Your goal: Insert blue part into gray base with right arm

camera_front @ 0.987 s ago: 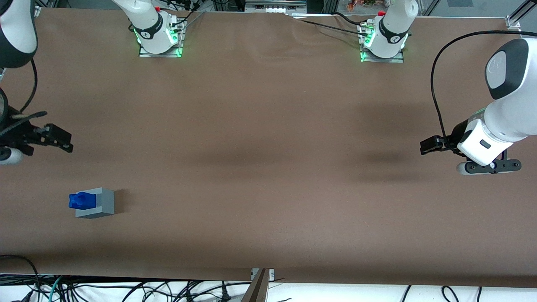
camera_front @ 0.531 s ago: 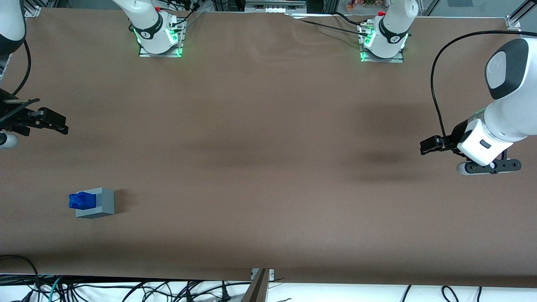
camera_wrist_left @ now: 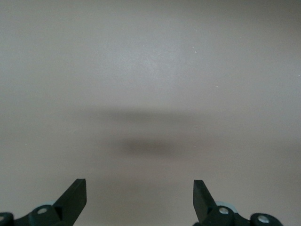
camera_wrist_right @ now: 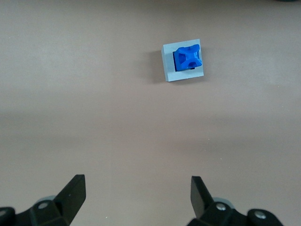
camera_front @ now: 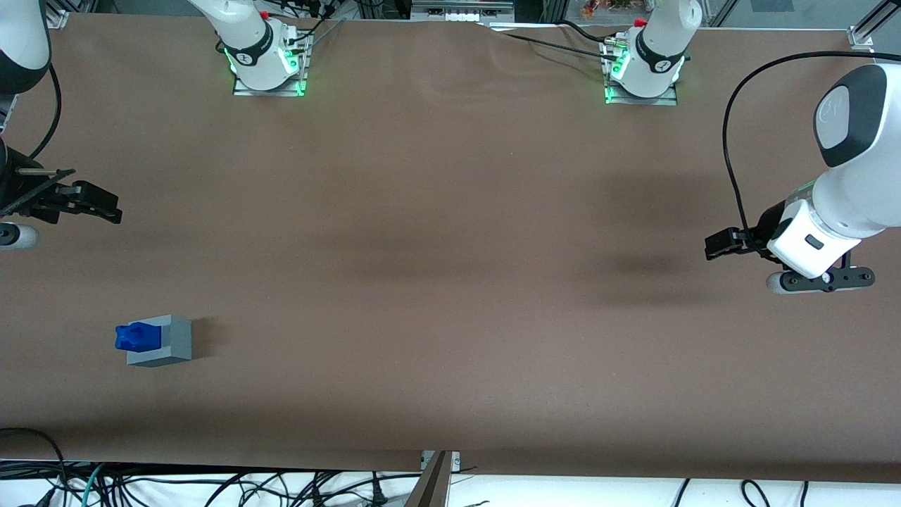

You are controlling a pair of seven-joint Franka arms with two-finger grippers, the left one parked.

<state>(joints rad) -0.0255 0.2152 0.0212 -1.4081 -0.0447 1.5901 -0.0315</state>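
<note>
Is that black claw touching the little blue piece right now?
Apart. The front view shows the claw well away from the blue piece, which sits in the gray block, bare table between them; its fingers are open.

The small bright-blue plastic part (camera_wrist_right: pixel 188 58) looks smooth and faintly glossy, seated in the light-gray matt plastic cube base (camera_wrist_right: pixel 184 61); the brown table covering (camera_front: pixel 450 282) looks matt, like paper; the black gripper (camera_wrist_right: pixel 136 193), fingers spread apart above the table, looks like matt plastic

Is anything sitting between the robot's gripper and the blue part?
No. Only bare table lies between the gripper, open and up above the table, and the blue part. The blue part already sits in the gray base.
</note>
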